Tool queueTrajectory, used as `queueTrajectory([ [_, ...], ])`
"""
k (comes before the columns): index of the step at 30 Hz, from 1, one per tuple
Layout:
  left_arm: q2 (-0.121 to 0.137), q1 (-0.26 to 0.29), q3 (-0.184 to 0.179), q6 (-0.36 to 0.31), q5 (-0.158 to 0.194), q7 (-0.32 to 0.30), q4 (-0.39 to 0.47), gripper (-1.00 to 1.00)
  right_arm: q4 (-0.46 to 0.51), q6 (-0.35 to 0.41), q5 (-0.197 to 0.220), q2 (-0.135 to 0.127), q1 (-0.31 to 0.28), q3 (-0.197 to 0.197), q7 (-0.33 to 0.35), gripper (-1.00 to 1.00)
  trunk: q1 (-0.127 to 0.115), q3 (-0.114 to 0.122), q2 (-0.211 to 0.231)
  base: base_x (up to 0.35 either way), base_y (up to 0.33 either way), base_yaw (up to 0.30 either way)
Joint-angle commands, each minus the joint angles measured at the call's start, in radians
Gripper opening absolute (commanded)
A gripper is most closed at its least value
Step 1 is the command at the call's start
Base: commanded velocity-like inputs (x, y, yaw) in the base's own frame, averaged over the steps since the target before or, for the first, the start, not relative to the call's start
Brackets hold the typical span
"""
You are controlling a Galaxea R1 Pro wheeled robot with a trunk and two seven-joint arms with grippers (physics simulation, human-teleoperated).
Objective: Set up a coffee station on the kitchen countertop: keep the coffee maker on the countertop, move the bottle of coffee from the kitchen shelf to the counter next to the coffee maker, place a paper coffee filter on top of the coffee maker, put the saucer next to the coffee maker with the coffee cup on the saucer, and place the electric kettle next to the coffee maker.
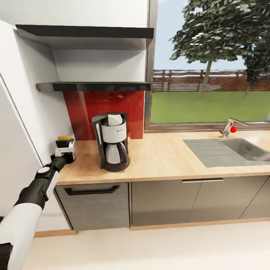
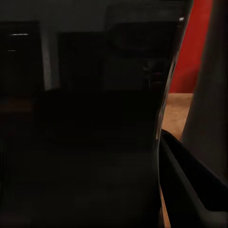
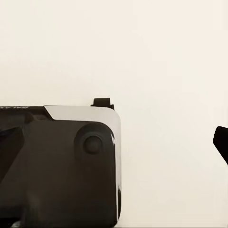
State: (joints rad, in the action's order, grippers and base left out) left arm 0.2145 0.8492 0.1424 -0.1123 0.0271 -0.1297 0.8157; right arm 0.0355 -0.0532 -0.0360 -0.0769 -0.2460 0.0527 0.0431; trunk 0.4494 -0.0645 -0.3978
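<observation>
The black and white coffee maker (image 1: 111, 144) stands on the kitchen countertop (image 1: 161, 159), in front of the red backsplash. A white paper coffee filter (image 1: 114, 120) sits in its open top. At the counter's far left end my left gripper (image 1: 64, 147) is shut on the bottle of coffee (image 1: 64, 141), a dark jar with a golden lid, held upright just over the wood and well left of the coffee maker. Up close, the jar's dark side (image 2: 85, 133) fills most of the left wrist view, with one finger (image 2: 190, 185) beside it. The kitchen shelf (image 1: 93, 86) above is bare.
A steel sink (image 1: 228, 150) and a faucet (image 1: 230, 128) with a red knob lie at the right under the window. A white wall closes the counter's left end. Grey cabinet fronts (image 1: 165, 200) run below. The right wrist view looks at pale floor and a dark robot part (image 3: 57, 166).
</observation>
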Motion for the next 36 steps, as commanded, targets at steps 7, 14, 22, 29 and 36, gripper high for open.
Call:
queueTrajectory([
  [7,-0.004,-0.018,0.002,-0.006,0.006,-0.007,0.0,-1.0,-0.012,-0.002,-0.005,-0.006,0.0,0.005,0.005,1.0,0.001,-0.002,-0.002,0.185,0.0,0.0],
  [14,-0.02,-0.022,0.002,0.026,0.006,-0.009,-0.002,-1.0,-0.011,-0.002,-0.004,-0.005,0.001,0.005,0.003,1.0,0.001,-0.002,-0.002,0.23,0.0,0.0],
  [22,-0.023,-0.098,0.002,0.157,0.007,-0.016,-0.031,-1.0,-0.012,-0.002,-0.004,-0.005,0.001,0.005,0.003,1.0,0.001,-0.002,-0.002,0.015,0.0,0.0],
  [29,-0.026,-0.121,-0.001,0.222,0.006,-0.023,-0.064,-1.0,-0.012,-0.001,-0.005,-0.004,0.001,0.004,0.003,1.0,0.001,-0.002,-0.002,0.114,0.0,0.0],
  [36,-0.026,-0.122,-0.002,0.227,0.006,-0.025,-0.092,-1.0,-0.01,-0.001,-0.004,-0.002,0.001,0.004,0.003,1.0,0.001,-0.002,-0.002,0.257,0.0,0.0],
])
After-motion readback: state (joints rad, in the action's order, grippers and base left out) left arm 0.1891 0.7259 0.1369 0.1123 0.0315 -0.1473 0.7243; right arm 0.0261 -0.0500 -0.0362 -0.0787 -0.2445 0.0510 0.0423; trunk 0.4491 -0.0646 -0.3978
